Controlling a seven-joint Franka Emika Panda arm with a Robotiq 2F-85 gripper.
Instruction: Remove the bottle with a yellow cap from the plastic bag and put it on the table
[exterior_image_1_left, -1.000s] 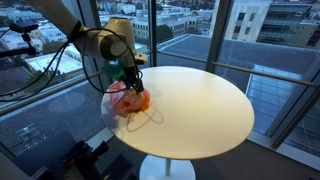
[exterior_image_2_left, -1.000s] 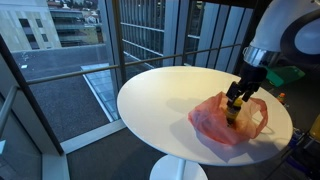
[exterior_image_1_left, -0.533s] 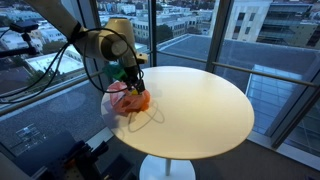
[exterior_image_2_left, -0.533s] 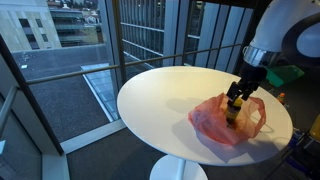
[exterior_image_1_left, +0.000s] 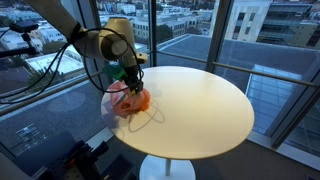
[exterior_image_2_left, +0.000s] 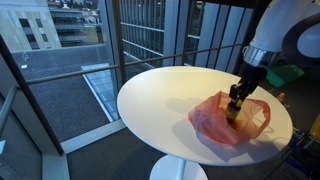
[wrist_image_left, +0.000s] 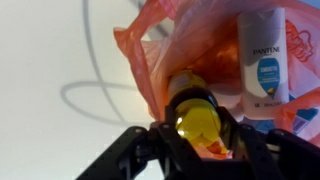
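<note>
Wrist view: gripper (wrist_image_left: 200, 142) sits over yellow cap (wrist_image_left: 197, 122), one dark finger each side of it, close in. They're pinching it, not only flanking.
Bottle (wrist_image_left: 192, 92): lies inside the plastic bag (wrist_image_left: 150, 45), cap end toward the camera at the bag mouth, body hidden further in.
Handling, bottle: prob rigid plastic, light to moderate, smooth. The cap is hard and round, so could slip or twist btwn the pads.
Where to hold: across the cap or the neck just below it. That's the only part clear of film.
Handling, bag: thin, soft, clingy. Likely to ride up w/ the bottle, so a straight pull out thru the mouth seems safest.
Neighbour: white Pantene bottle (wrist_image_left: 265, 60) is in the same bag, just beside the target, touching or nearly. Could get dragged along.
Exterior views: bag (exterior_image_1_left: 128, 101) (exterior_image_2_left: 215, 122) rests at the edge of the round table (exterior_image_1_left: 205, 110) (exterior_image_2_left: 160, 95) on the arm's side, gripper down in its mouth.
Drop spot: bare tabletop toward the far edge, well apart from the bag.
</note>
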